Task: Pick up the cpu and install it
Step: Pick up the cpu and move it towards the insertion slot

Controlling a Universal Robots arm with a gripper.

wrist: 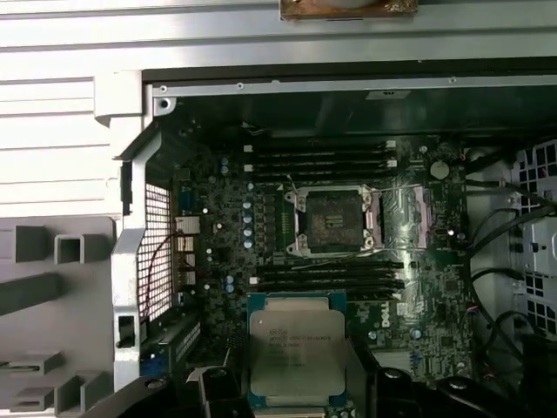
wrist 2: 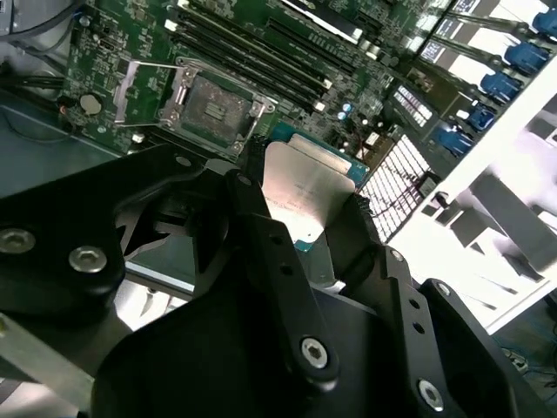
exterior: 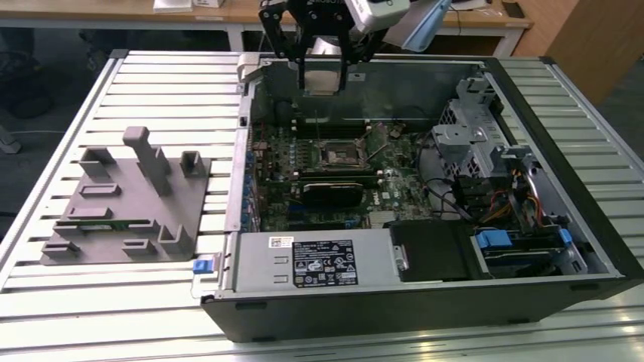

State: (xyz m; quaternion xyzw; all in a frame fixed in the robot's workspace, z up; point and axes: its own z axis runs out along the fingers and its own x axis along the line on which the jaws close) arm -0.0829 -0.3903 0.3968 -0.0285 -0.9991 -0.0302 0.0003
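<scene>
cpu (wrist: pixel 296 348): small flat square chip, silvery-white metal top, thin darker rim; held aloft over the open case, well apart from the socket
Grip: black two-finger gripper (wrist 2: pixel 305 213) pinched on two opposite edges of the cpu
Handling: judged light and stiff; smooth lid may slip; underside contacts likely fragile; an edge hold suits it, faces left untouched
Socket: black square socket in a silver metal frame (wrist: pixel 335 220); retaining plate swung open; looks unfilled
Board: green motherboard (wrist: pixel 218 218) around the socket
Surroundings: black computer case (exterior: pixel 403 317) on a slatted metal table (exterior: pixel 60 128); grey plastic tray (exterior: pixel 121 204) beside it, on the exterior view's left
</scene>
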